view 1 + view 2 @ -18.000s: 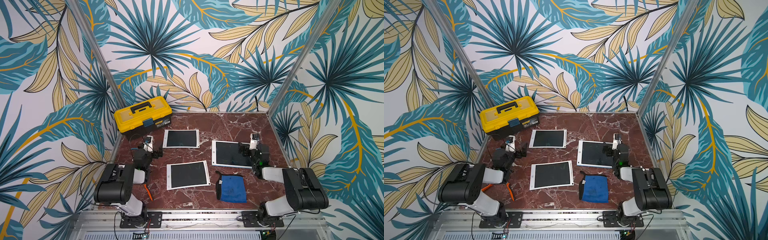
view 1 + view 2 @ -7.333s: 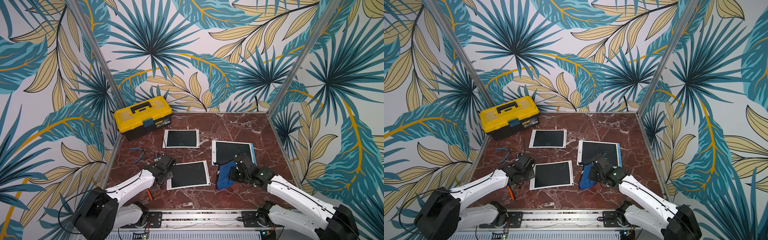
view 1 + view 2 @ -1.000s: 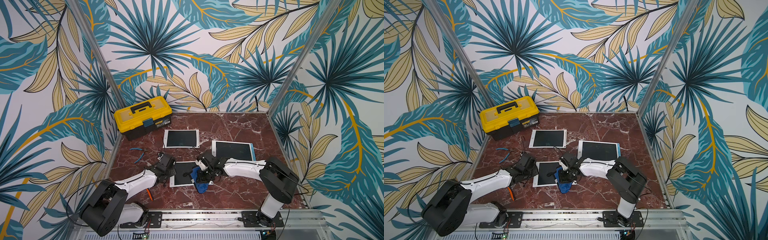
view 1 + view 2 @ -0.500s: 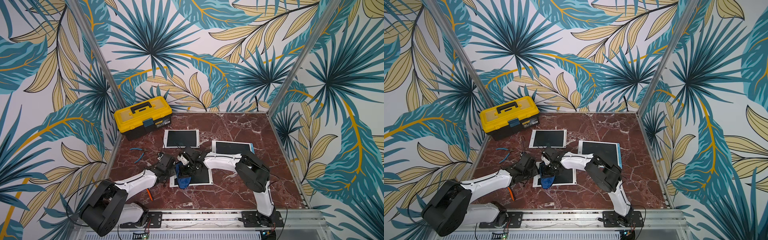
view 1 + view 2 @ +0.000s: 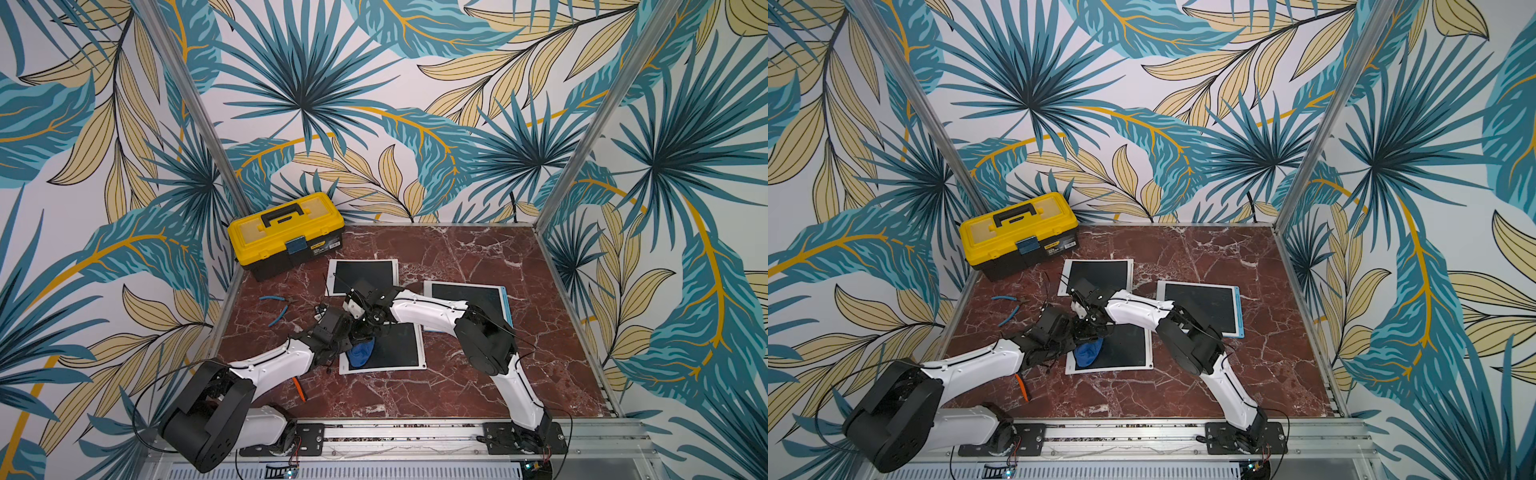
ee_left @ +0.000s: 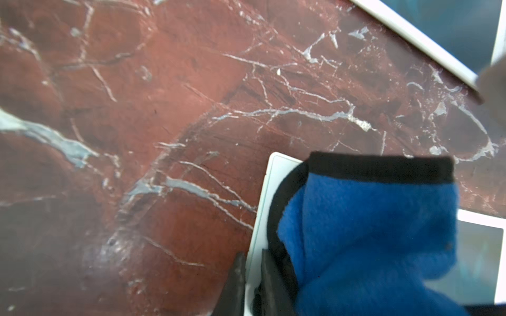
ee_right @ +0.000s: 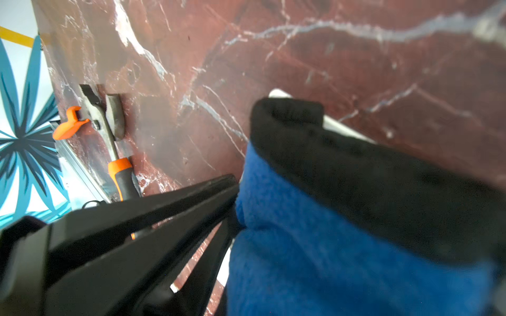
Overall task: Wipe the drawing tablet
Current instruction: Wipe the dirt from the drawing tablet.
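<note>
The red marble table (image 5: 457,257) carries a yellow toolbox (image 5: 286,232) in its far left corner, with the lid closed. Three tablets lie flat on it. The drawing tablet (image 5: 399,349) is the near one, in the middle of the table; in both top views its far left part is hidden under the two wrists. The two other tablets (image 5: 365,272) lie behind it, each partly covered by the right arm. The blue cloth (image 5: 360,353), with a black hem, sits bunched on the left side of the dark screen and over the white frame. The right gripper (image 7: 234,197) has its jaws closed on this cloth. The left gripper (image 6: 252,257) is narrow and pinches the white edge of the drawing tablet; only its tips show. Blue pliers (image 5: 276,309) lie near the left wall. Orange pliers (image 7: 109,131) are mostly hidden under the left arm from above.
</note>
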Available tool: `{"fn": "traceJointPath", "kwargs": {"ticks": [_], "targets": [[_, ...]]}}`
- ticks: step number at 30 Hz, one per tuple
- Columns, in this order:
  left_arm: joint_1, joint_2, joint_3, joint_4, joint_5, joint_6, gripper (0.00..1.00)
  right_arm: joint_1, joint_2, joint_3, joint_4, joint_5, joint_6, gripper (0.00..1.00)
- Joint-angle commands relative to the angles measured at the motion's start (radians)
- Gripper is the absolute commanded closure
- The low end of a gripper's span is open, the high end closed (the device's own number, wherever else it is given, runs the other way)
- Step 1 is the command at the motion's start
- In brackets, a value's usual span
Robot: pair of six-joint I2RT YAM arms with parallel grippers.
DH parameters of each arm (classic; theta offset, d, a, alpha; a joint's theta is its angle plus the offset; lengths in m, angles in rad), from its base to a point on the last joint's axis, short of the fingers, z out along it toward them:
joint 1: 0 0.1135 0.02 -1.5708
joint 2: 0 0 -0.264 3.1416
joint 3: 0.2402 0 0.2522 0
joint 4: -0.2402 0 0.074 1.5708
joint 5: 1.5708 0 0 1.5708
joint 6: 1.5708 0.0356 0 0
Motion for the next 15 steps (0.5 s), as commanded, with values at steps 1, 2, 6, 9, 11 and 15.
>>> {"fn": "traceJointPath", "kwargs": {"ticks": [1,2,6,9,11,15], "targets": [[-0.005,0.057,-0.053,-0.115,0.070,0.009,0.86,-0.009,0.056,0.045,-0.010,0.049,-0.031,0.97],[-0.005,0.057,-0.053,-0.115,0.070,0.009,0.86,-0.014,0.060,0.056,-0.016,0.053,-0.034,0.96],[-0.006,0.057,-0.055,-0.114,0.070,0.010,0.86,-0.041,0.076,0.093,-0.047,0.077,-0.046,0.96],[-0.005,0.056,-0.055,-0.114,0.070,0.010,0.86,-0.060,0.077,0.105,-0.077,0.111,-0.063,0.96],[-0.005,0.055,-0.055,-0.115,0.070,0.010,0.86,-0.071,0.071,0.101,-0.101,0.139,-0.077,0.97],[-0.005,0.056,-0.054,-0.114,0.070,0.010,0.86,-0.091,0.045,0.045,-0.109,0.156,-0.090,0.97]]}}
